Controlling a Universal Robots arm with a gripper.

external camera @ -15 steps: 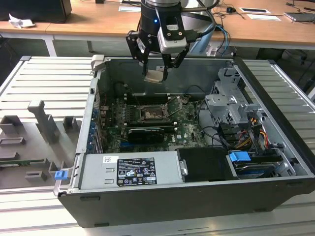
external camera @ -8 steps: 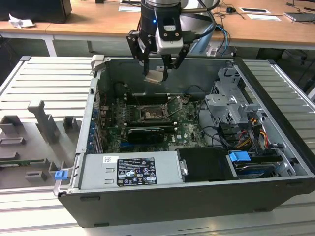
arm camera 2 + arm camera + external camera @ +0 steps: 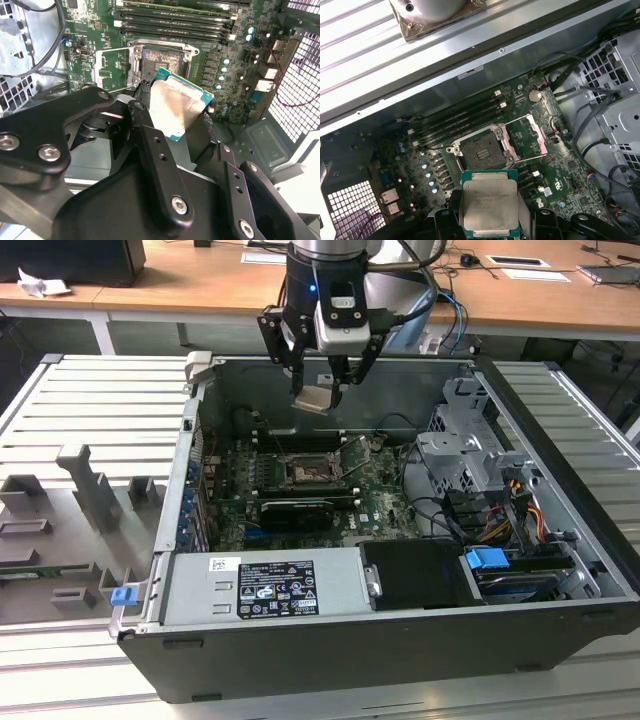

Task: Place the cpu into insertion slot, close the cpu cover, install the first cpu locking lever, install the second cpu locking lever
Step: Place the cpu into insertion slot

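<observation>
Tool (image 3: 177, 111) clamped on cpu (image 3: 489, 204) edges, hovering above open insertion slot (image 3: 481, 150)

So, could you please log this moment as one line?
hand: shut on cpu | cpu: held clear of empty socket | cpu cover: open

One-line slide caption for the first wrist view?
Claw holds the cpu above the empty insertion slot; cpu cover stands open.

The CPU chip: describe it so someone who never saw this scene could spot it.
Above the open black computer case, find the robot's black gripper. Clamped in it is a small flat square chip: pale silver face, green rim, unlike the bare dark socket below.
</observation>
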